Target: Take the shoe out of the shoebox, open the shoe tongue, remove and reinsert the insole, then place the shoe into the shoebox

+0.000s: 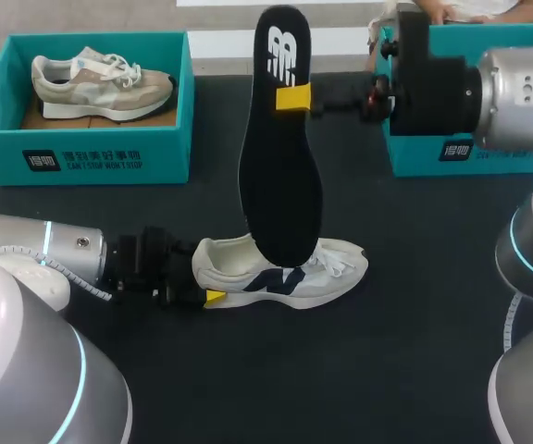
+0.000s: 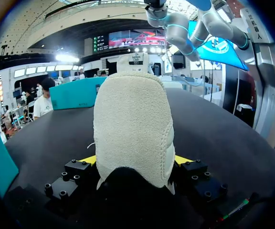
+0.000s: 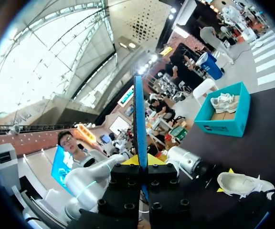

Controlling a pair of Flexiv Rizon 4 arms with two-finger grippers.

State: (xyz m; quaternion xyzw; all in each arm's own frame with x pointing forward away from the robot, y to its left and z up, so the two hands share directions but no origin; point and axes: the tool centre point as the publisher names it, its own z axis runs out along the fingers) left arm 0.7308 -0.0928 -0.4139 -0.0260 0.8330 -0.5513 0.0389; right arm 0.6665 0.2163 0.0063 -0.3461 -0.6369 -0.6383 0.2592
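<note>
- Jaws first: the left gripper [image 1: 204, 285] is clamped on the heel of the white shoe [image 1: 290, 273], with one yellow-tipped finger on each side. In the left wrist view the suede heel fills the whole gap between them.
- The right gripper [image 1: 291, 97] is pinched down on the black insole [image 1: 280, 176] near its upper end. The fingers are almost together, with just the thin insole between them, and the right wrist view shows it edge-on in the grip.
- The insole hangs pretty much upright, up off the table. Its lower end is in the air well above the shoe, not inside it.
- The shoe sits on its sole on the black table [image 1: 387, 370], toe pointing to the robot's right, laces loose, and it's out of the box.
- The teal shoebox [image 1: 81, 148] is at the back left, well apart from the held shoe. It has a second beige shoe [image 1: 100, 83] lying in it.
- Another teal box [image 1: 433, 153] is at the back right, mostly hidden behind the right arm.
</note>
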